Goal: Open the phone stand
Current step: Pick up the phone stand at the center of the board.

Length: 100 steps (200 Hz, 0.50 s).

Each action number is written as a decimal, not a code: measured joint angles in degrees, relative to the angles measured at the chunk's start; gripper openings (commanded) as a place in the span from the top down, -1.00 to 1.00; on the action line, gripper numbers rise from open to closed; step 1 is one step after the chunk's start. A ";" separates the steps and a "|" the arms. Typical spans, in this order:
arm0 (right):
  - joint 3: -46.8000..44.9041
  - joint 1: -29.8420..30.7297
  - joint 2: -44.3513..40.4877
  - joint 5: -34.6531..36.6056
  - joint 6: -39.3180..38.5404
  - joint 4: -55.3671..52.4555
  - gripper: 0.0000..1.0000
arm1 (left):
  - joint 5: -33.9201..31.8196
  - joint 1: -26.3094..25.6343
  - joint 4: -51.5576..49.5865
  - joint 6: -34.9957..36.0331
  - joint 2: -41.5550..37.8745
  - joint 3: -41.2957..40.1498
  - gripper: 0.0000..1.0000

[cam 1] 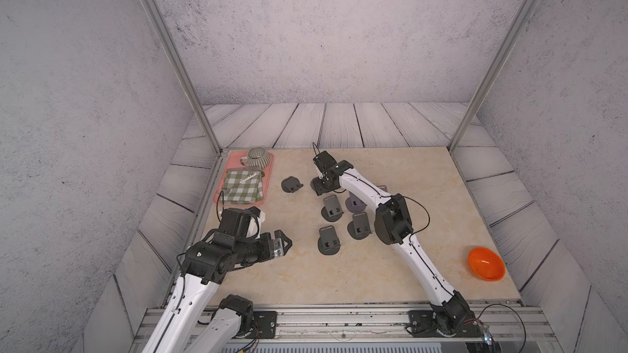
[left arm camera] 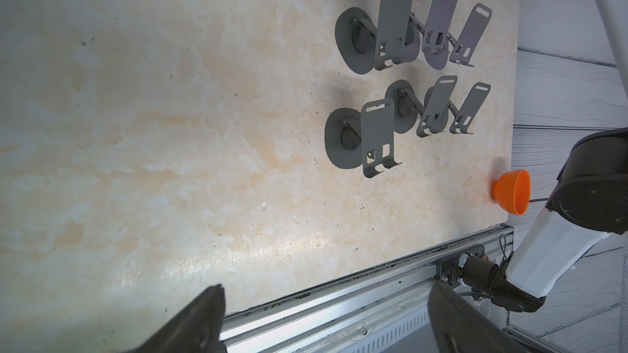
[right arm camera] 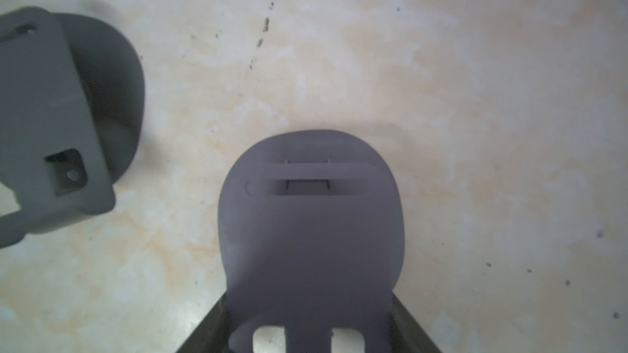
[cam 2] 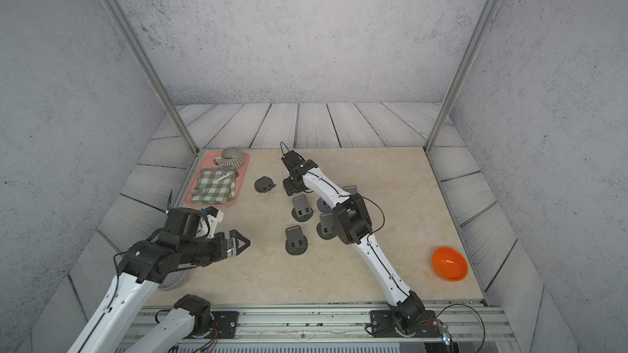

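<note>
My right hand (right arm camera: 310, 329) straddles the folded phone stand (right arm camera: 311, 232), which lies flat on the worktop (right arm camera: 475, 96). Whether it grips, I cannot tell. I should pinch the upper plate squarely, leaving the base free.

Left arm (cam 1: 190, 300) and right arm (cam 1: 419, 259): smooth white shells, bulky black joints, thin black cables (cam 1: 428, 219) looping alongside; left hand (cam 1: 287, 242) black, with pointed triangular fingers (left arm camera: 204, 320)

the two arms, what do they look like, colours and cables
Both have white link shells with black joint housings: left arm, right arm. Thin black cables run along each. The left end effector is black with triangular fingers.
</note>
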 measured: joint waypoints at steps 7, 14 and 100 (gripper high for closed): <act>0.00 0.00 -0.02 -0.04 -0.07 0.00 -0.09 | 0.00 0.00 -0.02 -0.02 0.00 0.00 -0.97; -0.02 0.00 -0.02 -0.11 -0.20 0.00 -0.09 | -0.02 0.00 -0.02 0.00 0.02 0.02 -0.97; -3.85 -0.04 -8.68 -1.64 -0.74 -0.87 -0.08 | -0.02 0.00 0.20 0.17 1.90 2.54 -0.97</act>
